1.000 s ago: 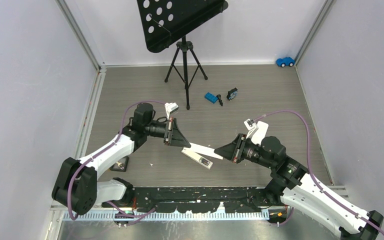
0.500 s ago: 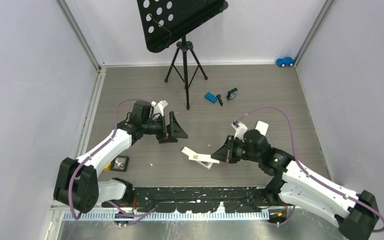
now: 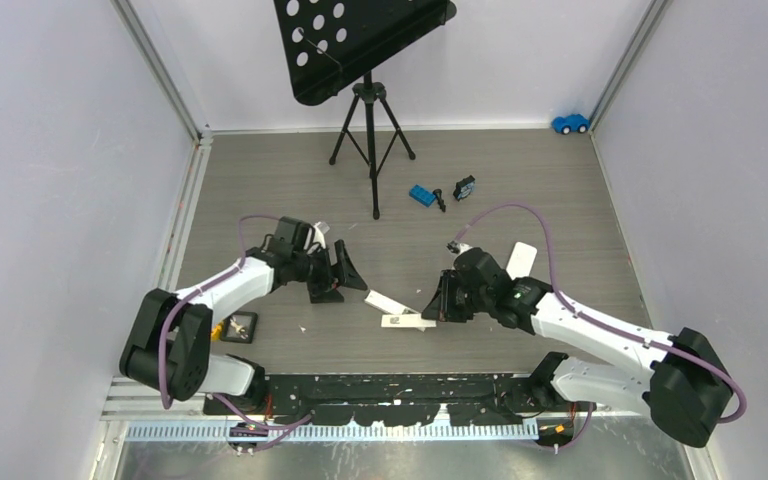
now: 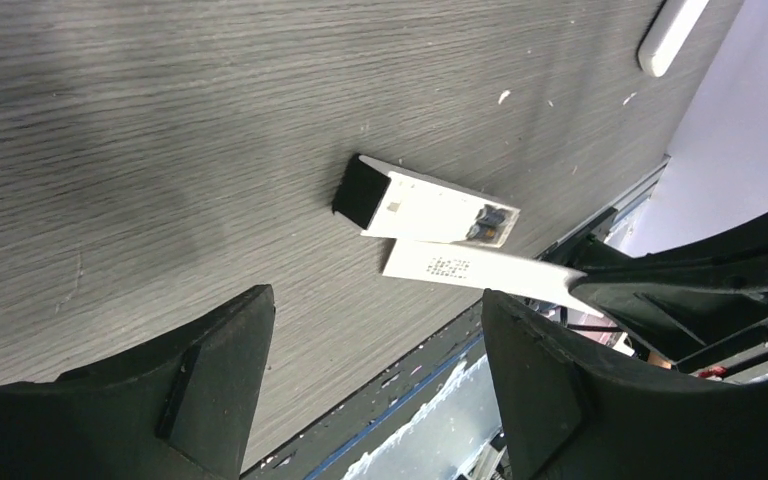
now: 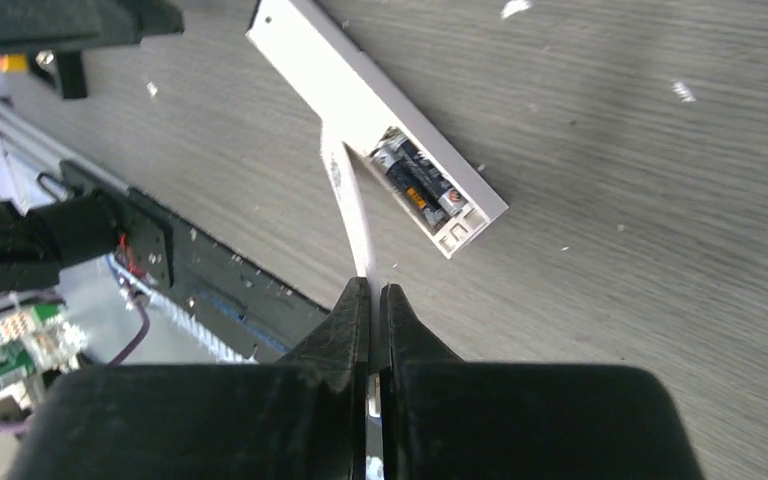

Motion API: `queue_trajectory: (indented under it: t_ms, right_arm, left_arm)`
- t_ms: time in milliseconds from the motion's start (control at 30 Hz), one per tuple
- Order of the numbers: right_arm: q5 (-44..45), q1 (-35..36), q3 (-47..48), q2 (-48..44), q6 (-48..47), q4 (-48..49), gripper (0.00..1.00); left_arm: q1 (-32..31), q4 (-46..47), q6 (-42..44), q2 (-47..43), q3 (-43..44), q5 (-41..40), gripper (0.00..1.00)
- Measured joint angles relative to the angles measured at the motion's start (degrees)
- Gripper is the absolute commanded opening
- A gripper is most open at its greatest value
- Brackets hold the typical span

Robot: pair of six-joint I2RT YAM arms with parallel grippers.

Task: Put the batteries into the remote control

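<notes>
1. Pincer on my right [image 5: 373, 300] pinches the white battery cover [image 5: 345, 190], which I hold edge-on beside the open bay, I judge for refitting.
2. Left pincer [image 4: 375, 300] hangs spread, clear of the remote [image 4: 430, 205].
3. Batteries [image 5: 415, 182] sit inside it, on the bench [image 4: 160, 120].

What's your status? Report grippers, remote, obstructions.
Left gripper open, empty. Right gripper shut on battery cover, far end at the remote. Batteries in the open compartment. Nothing over it.

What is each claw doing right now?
Left gripper: open, holding nothing.
Right gripper: shut on the white battery cover.
</notes>
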Motion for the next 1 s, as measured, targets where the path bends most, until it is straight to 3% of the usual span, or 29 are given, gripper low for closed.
queue_trajectory:
  t_ms: [467, 733, 1000]
  right_arm:
    - [13.3, -0.4, 0.4, 7.0, 3.5, 6.1, 0.00]
    - [8.5, -1.7, -2.3, 2.6, 4.2, 12.3, 0.00]
    - [7.3, -1.9, -5.2, -2.0, 12.6, 18.2, 0.00]
  left_arm:
    - [0.0, 8.7, -4.0, 3.9, -3.9, -0.2, 0.76]
    - [0.0, 15.1, -5.3, 4.3, -4.3, -0.5, 0.76]
    - [0.0, 23.7, -8.7, 8.2, -4.3, -2.2, 0.76]
